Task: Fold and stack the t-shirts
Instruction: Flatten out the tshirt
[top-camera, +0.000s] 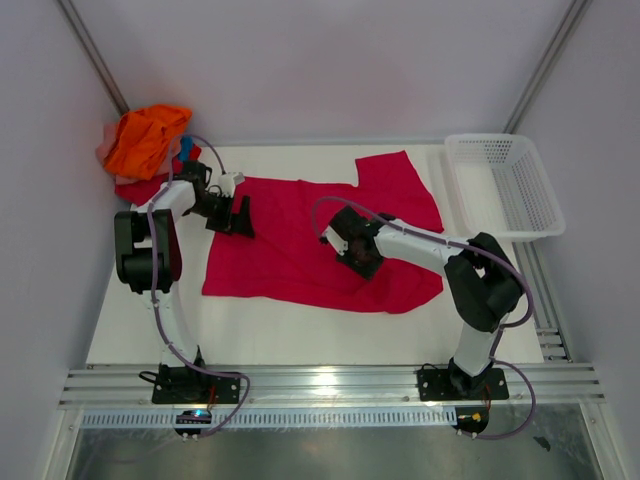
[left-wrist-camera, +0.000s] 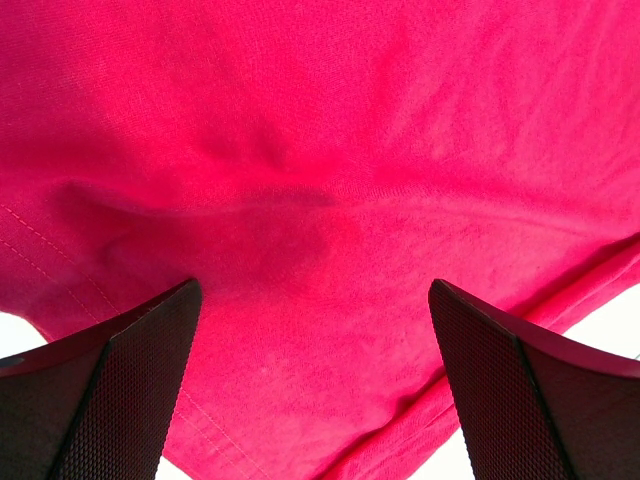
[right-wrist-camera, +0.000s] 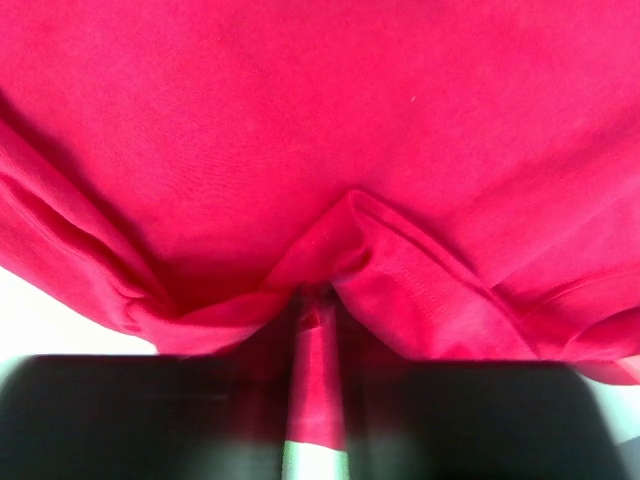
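The crimson shirt (top-camera: 300, 240) lies spread on the desk (top-camera: 280, 335) just beside the white basket (top-camera: 505, 185). Its long axis runs away from the basket toward the heap of other shirts (top-camera: 148, 140) at the far end.

The right tool (top-camera: 355, 255) sits on the half of the shirt nearer the basket, jaws drawn in on a raised ridge of cloth and pinching it. The left tool (top-camera: 240, 215) stands spread wide over the shirt's edge farthest from the basket, with cloth beneath it and nothing held.

The coming fold likely turns on this layout. The shirt stretches from one tool to the other, so the right arm is nearer the basket-side half and the left arm is nearer the far edge.
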